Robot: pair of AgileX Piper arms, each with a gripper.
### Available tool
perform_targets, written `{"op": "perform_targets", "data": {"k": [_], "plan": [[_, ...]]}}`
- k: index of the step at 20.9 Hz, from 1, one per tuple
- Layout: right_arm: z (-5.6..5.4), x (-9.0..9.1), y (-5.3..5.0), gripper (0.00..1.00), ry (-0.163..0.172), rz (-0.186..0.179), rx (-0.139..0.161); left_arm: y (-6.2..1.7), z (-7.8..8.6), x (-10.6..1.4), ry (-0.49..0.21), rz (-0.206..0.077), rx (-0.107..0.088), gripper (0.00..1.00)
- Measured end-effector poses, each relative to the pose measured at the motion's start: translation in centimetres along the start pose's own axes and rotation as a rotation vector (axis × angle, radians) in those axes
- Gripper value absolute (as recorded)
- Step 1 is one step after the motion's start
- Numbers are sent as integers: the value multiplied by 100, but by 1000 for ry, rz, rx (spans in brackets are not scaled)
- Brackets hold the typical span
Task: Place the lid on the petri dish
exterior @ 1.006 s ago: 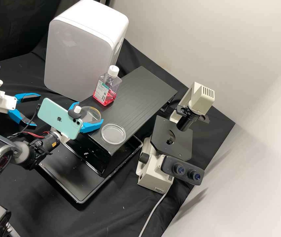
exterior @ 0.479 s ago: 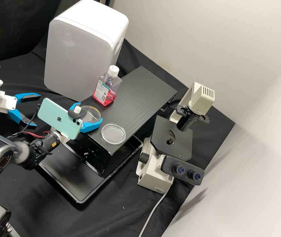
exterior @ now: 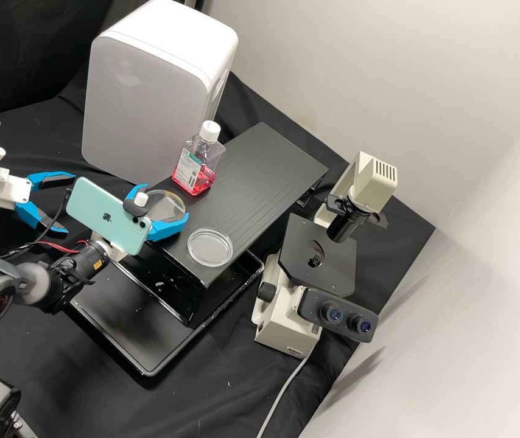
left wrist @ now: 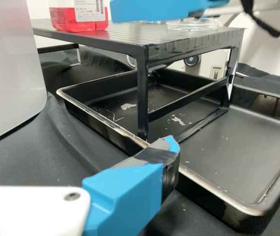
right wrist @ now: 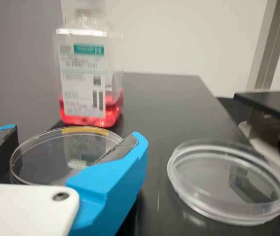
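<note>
A clear round lid (exterior: 164, 207) with a yellow strip on its rim sits between the blue fingers of my right gripper (exterior: 153, 212), which is shut on it over the near left corner of the black rack (exterior: 260, 170). In the right wrist view the lid (right wrist: 46, 155) is held about level, close above the rack top. The open petri dish (exterior: 210, 246) (right wrist: 228, 179) lies on the rack's front corner, just right of the lid and apart from it. My left gripper (exterior: 44, 196) hangs open and holds nothing, left of the rack above the bench.
A flask of red liquid (exterior: 198, 161) stands on the rack behind the lid. A large white box (exterior: 150, 85) is behind it. The rack stands in a black tray (exterior: 150, 340). A microscope (exterior: 321, 267) sits to the right.
My right gripper with the lid has shifted slightly up and to the left. The left arm and the petri dish have stayed put.
</note>
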Motion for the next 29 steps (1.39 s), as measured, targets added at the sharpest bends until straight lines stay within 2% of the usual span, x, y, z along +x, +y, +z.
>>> {"op": "perform_targets", "data": {"k": [2,3,5,10,14,18,19,21,23,29], "plan": [[-33,-38,51,0,16,27,-3,0,0,0,0,0,0,100],[-46,-55,71,0,25,42,-15,0,-1,0,1,0,5,100],[-60,-81,113,0,37,67,-15,1,-3,0,3,1,21,100],[-5,-102,251,0,17,131,-16,1,-3,0,3,1,21,100],[102,-95,335,0,-30,167,-17,1,-3,0,3,1,22,100],[308,-33,368,0,-119,180,-22,1,-3,0,3,1,29,100],[354,-25,384,0,-138,186,-23,1,-3,0,3,1,37,100],[428,-2,411,0,-167,195,-20,1,-3,0,3,1,39,100],[485,14,433,0,-189,203,-21,0,-4,6,3,1,39,100],[570,27,457,0,-210,212,-32,-13,-10,16,4,-4,42,100]]}}
